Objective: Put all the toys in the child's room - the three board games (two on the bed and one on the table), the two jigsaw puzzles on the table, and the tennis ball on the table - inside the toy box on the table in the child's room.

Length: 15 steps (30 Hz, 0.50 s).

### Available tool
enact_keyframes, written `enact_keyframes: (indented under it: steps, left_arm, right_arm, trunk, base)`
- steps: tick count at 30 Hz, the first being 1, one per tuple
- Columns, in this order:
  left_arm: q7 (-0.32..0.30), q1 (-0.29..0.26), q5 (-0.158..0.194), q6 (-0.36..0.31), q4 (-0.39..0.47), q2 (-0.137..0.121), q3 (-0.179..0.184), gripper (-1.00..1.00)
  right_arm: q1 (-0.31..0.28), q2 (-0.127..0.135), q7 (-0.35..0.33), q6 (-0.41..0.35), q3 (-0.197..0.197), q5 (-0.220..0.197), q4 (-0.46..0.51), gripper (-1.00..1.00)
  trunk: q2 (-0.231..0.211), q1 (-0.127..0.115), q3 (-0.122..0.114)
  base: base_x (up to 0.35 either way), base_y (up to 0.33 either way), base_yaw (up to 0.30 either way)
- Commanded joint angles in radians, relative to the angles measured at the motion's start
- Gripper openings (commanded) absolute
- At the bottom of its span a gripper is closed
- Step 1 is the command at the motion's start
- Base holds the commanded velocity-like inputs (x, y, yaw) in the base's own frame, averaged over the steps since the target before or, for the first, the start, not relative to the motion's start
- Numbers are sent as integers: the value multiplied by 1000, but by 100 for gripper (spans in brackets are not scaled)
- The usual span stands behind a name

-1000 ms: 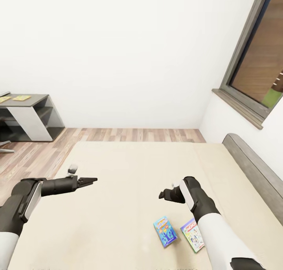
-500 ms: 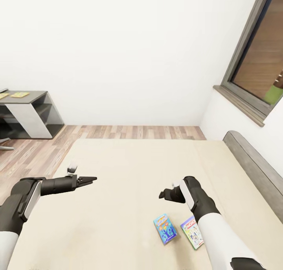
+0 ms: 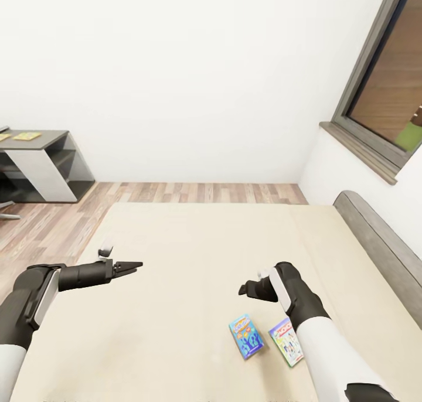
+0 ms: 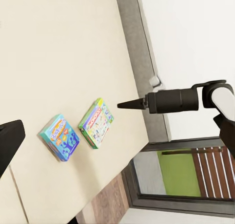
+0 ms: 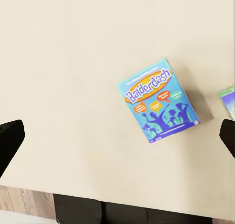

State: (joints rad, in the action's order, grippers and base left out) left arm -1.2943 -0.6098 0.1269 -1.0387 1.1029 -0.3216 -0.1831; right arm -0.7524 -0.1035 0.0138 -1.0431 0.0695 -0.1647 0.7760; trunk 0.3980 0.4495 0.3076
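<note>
Two board games lie side by side on the bed's beige mattress [image 3: 199,255], near its front right. One is bright blue [image 3: 246,336] [image 5: 156,106] [image 4: 59,137]. The other is white-and-green [image 3: 286,341] [image 4: 96,123]. My right gripper [image 3: 243,289] hovers open just above and behind the blue box, its fingertips [image 5: 10,141] spread wide with nothing between them. My left gripper [image 3: 133,266] hangs open over the mattress's left side, well away from the boxes. The table [image 3: 53,137] stands far left with a yellowish jigsaw puzzle [image 3: 26,136] on it. The toy box and tennis ball are out of view.
A grey headboard [image 3: 375,244] runs along the bed's right side under a dark-framed window [image 3: 375,97]. Wood-plank floor [image 3: 205,194] lies between the bed and the white wall. The table has a white slanted panel [image 3: 36,176].
The whole picture has shifted a little, so the camera has moved: bed, table and boxes sit slightly differently in view. Both arms keep the same pose, and the boxes lie untouched.
</note>
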Motion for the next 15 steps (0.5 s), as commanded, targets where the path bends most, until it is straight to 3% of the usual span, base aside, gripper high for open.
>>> enact_keyframes:
  steps: [1,15]
  left_arm:
    - [-2,-1,2,-8,0,0,-1,100]
    - [-2,0,1,-7,0,1,-3,100]
  right_arm:
    - [-1,0,1,-4,4,-3,0,100]
    - [1,4,2,-4,4,-5,-1,100]
  trunk:
    - [2,0,4]
    - [2,0,27]
  base:
    - [0,0,0]
    - [0,0,0]
